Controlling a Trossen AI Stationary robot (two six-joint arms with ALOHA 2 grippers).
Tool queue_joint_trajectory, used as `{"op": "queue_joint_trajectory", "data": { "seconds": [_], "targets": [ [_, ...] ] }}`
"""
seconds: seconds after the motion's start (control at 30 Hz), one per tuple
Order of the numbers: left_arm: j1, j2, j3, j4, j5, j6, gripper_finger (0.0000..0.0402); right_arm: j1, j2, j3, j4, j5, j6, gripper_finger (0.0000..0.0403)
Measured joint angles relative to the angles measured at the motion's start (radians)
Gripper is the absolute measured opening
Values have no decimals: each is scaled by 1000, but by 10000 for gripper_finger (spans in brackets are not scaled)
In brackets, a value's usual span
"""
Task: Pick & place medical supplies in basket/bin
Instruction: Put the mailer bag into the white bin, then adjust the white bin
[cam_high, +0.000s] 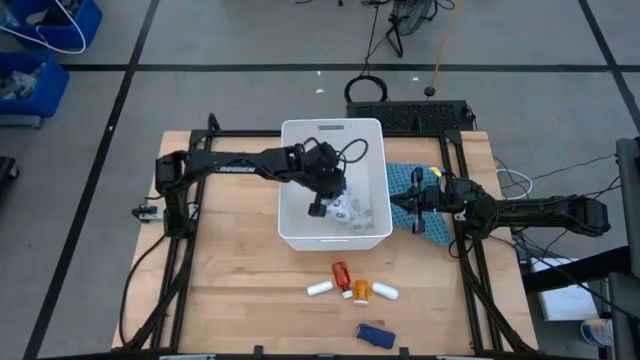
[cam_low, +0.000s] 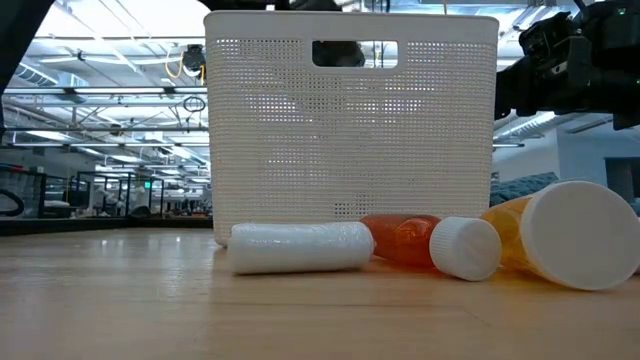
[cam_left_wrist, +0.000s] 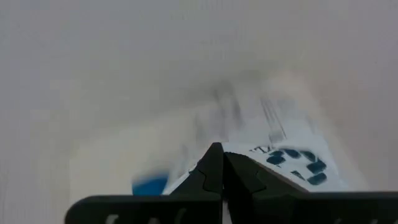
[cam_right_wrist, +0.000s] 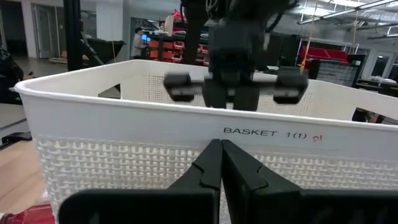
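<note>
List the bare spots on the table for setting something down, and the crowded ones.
Free: the wood left of the basket under the left arm, and the front-left corner. Crowded: the front strip holding the white tubes, red bottle, orange bottle and blue piece.

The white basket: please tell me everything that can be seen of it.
The white basket is a large rectangular tub, seemingly plastic, with rounded corners, finely perforated walls and a handle slot near one rim. A label reads "BASKET 1(1)". It stands upright mid-table on the wood. The shut left gripper reaches down inside, above a white patterned packet. A teal cloth lies beside it.
</note>
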Motion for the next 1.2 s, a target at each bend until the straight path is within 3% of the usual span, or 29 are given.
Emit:
{"op": "queue_joint_trajectory", "data": {
  "seconds": [0.1, 0.33, 0.63, 0.83, 0.97, 1.1, 1.2],
  "targets": [
    [4, 5, -2, -79, -35, 5, 0, 0, 0, 0, -2, -1, 10, 0],
    [2, 2, -2, -153, -9, 36, 14, 0, 0, 0, -3, -1, 26, 0],
    [0, 2, 29, -162, 28, 8, 124, 0, 0, 0, -6, -2, 35, 0],
    [-9, -9, 173, -239, -55, 42, 206, 0, 0, 0, -6, -2, 35, 0],
    [-10, -15, 304, -397, -28, 48, 241, 0, 0, 0, -6, -3, 35, 0],
    [-9, -16, 411, -536, -32, 61, 255, 0, 0, 0, -7, -5, 35, 0],
    [-14, -55, 500, -640, -63, 82, 240, 0, 0, 0, -7, -5, 35, 0]
  ]
}}
